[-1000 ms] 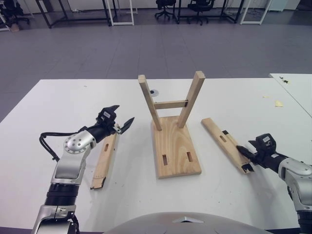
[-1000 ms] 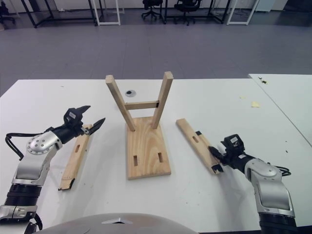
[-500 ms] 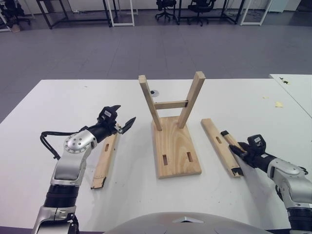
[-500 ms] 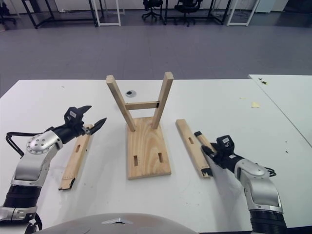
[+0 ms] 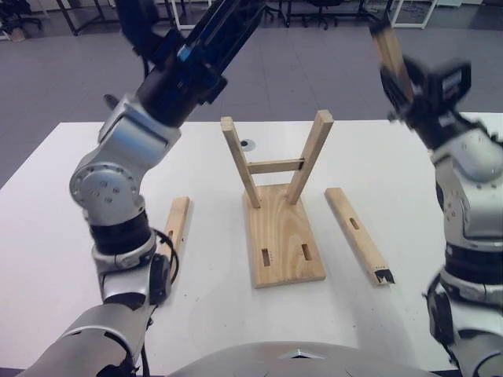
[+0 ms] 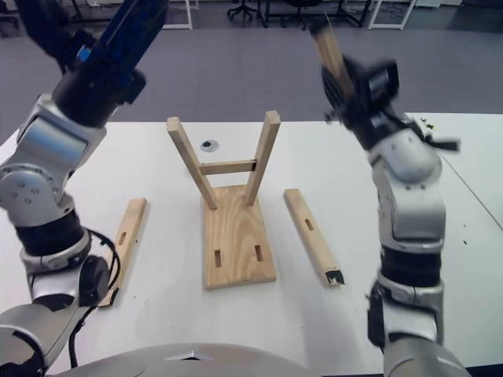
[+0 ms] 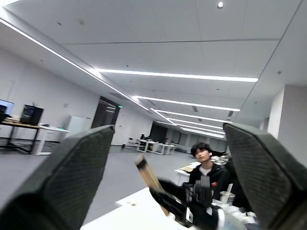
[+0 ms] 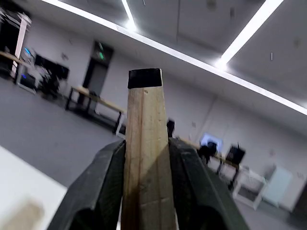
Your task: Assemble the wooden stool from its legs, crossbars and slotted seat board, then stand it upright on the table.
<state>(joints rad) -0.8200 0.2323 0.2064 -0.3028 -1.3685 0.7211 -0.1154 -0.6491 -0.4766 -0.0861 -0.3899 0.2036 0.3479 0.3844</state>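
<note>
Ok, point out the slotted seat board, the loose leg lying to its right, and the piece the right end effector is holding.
slotted seat board (image 5: 281, 232), left eye view, bare middle of its face.
loose leg (image 5: 360, 237), left eye view, midway along its length.
held piece (image 8: 144, 143), right wrist view, wood face below its dark tip.

Right arm up, a wooden bar in my jaws.
My right jaws grip the bar high above the worktop, tilted. Below, the seat board lies flat with two joined legs and their crossbar standing on it. One loose leg lies left, another right.
</note>
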